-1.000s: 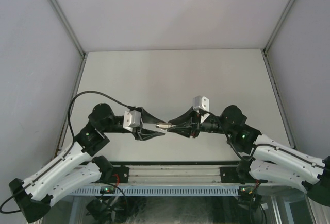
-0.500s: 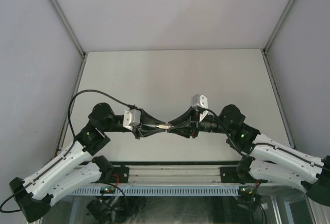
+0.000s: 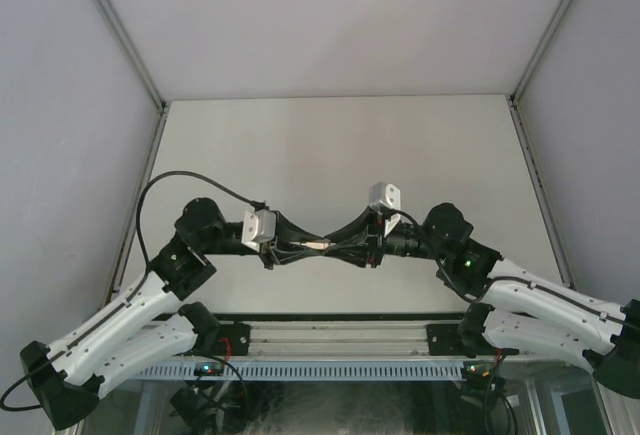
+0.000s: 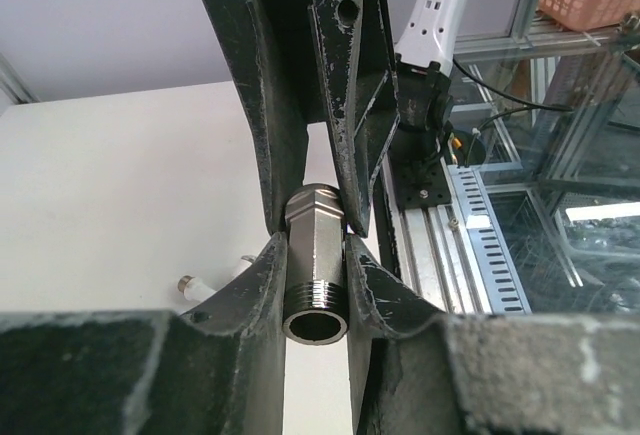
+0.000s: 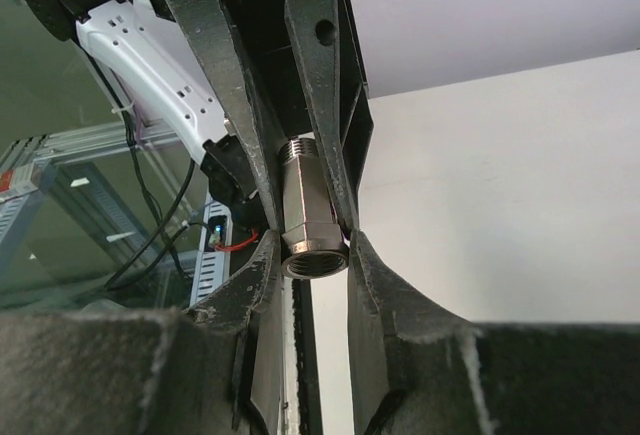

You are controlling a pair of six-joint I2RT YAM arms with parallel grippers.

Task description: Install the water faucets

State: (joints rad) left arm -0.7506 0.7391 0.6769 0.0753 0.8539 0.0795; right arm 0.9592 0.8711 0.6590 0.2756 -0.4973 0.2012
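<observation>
Metal fitting (image 4: 315, 263): short, shiny silver, hex body. It has a male thread on the end facing the left wrist cam and an open round socket on the other end (bore too dark to see into). We see it held roughly level in the air over the near middle of the table (image 3: 340, 145), between the two arms.

Left gripper (image 4: 313, 247) is pinched tight on the threaded half. Right gripper (image 5: 309, 247) is clamped on the socket half, and the two sets of fingertips nearly meet.

White tap (image 4: 197, 286) lies on the table, only partly visible past the left finger.

Versus a second ago, the left jaws stood spread around the fitting's free end and only the right one gripped. Now they've closed on it. Arm poses are otherwise near identical.
</observation>
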